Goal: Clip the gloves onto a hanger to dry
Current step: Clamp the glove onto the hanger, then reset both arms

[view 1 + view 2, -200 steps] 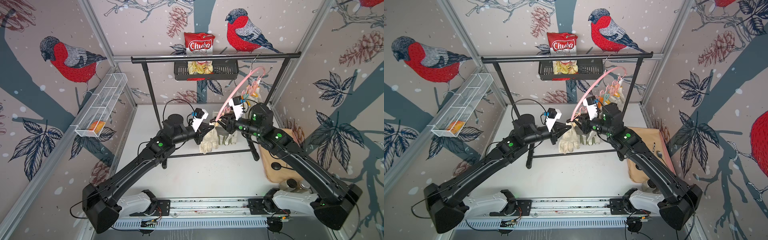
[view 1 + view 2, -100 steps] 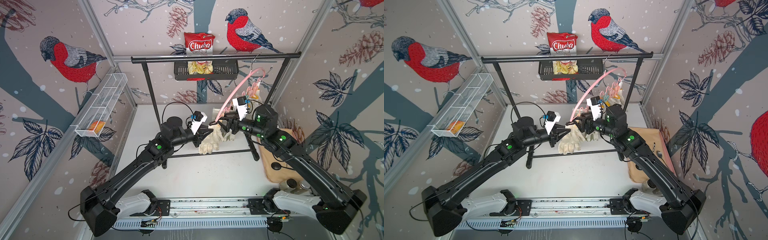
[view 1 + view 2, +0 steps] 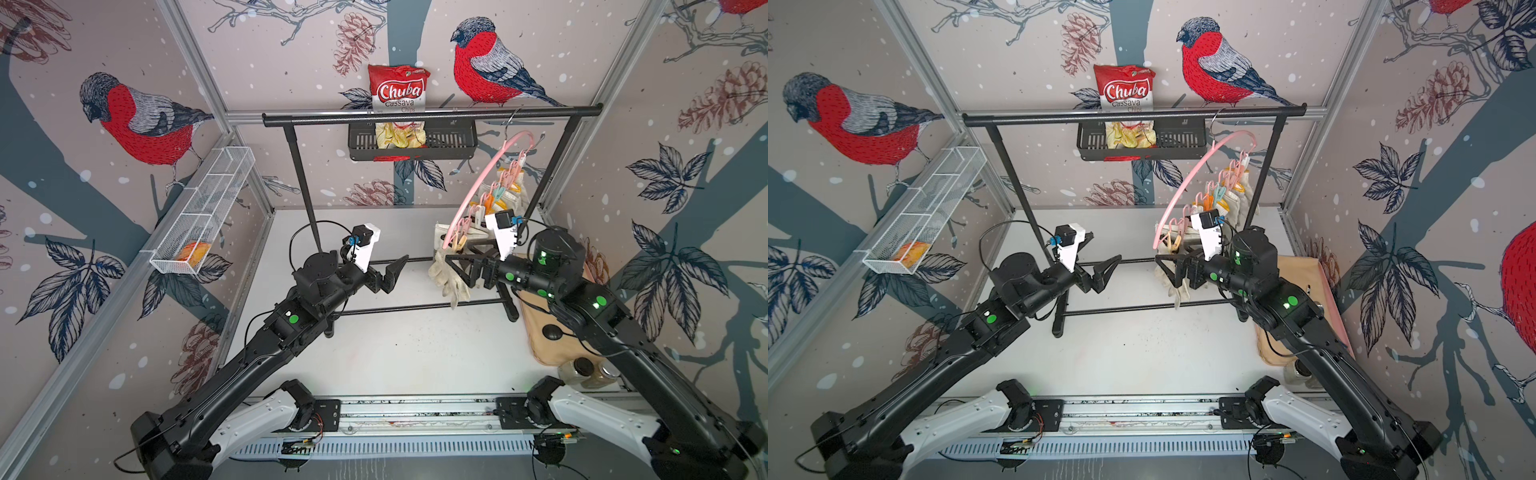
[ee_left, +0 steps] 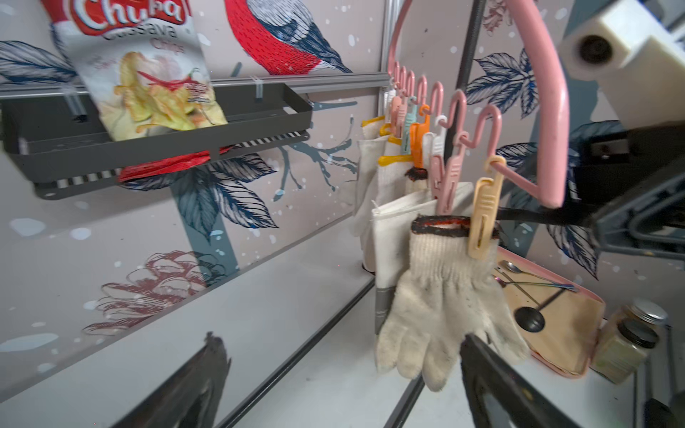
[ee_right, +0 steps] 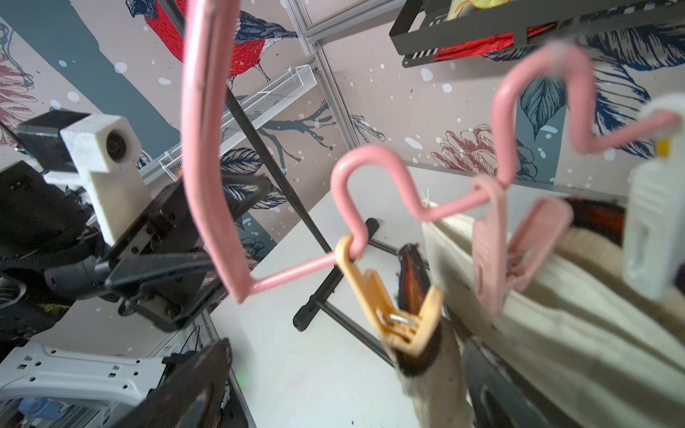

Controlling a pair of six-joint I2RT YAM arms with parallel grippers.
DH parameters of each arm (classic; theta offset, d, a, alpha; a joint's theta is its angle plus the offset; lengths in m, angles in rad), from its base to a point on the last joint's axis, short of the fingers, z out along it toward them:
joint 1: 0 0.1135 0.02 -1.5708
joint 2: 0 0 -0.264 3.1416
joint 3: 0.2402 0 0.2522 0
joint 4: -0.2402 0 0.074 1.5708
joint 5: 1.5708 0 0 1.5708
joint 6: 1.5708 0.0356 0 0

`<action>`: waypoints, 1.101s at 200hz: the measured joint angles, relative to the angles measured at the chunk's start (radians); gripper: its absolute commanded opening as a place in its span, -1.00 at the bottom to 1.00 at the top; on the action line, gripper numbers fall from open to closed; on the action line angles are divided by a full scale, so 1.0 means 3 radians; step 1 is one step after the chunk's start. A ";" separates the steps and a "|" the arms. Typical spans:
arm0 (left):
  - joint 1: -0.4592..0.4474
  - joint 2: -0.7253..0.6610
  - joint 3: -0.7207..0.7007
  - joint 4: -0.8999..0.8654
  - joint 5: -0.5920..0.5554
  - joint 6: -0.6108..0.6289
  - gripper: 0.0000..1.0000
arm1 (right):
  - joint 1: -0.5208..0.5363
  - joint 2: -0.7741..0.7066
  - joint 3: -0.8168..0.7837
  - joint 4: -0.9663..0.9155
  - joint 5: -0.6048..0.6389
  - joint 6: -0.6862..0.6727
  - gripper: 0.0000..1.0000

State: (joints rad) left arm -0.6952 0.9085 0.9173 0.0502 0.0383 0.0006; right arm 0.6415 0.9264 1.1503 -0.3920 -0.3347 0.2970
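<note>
Gloves (image 3: 515, 201) are dangling off the pink hanger (image 4: 554, 111), so we're going front to back. Closest, the left gripper (image 3: 390, 275) is hovering with jaws spread wide, gripping nothing, well apart from the laundry. The right gripper (image 3: 463, 259) is sitting with jaws spread too, around the yellow clothespin (image 4: 482, 218) without pinching it. That peg is clamping the dark-cuffed knit glove (image 4: 441, 304). Behind, the hanger's hooking over the black rack (image 3: 498, 112).
</note>
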 measured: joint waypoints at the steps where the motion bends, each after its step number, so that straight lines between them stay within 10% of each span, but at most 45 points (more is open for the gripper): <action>1: 0.0000 -0.0019 -0.0010 0.0001 -0.0029 0.0000 0.94 | -0.0001 -0.0011 -0.0006 -0.0005 0.0004 0.0004 1.00; 45: 0.0022 -0.0553 -0.0374 0.0027 -0.0818 -0.0037 0.93 | -0.0004 -0.0542 -0.0207 -0.0289 0.0256 0.0266 0.98; 152: 0.0571 -0.1049 -0.1030 -0.0585 -0.2075 -0.0448 0.91 | -0.0182 -0.0966 -0.0477 -0.1085 0.2654 0.1130 0.86; 220: 0.1289 -0.1194 -0.1897 -0.0371 -0.1834 -0.0608 0.91 | -0.2275 -0.0835 -0.1592 -0.0384 0.1691 0.0963 0.86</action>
State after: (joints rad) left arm -0.3084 0.5503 0.3481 -0.0612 -0.5117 -0.1818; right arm -0.0410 0.6758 0.6727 -0.5072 0.1726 0.5858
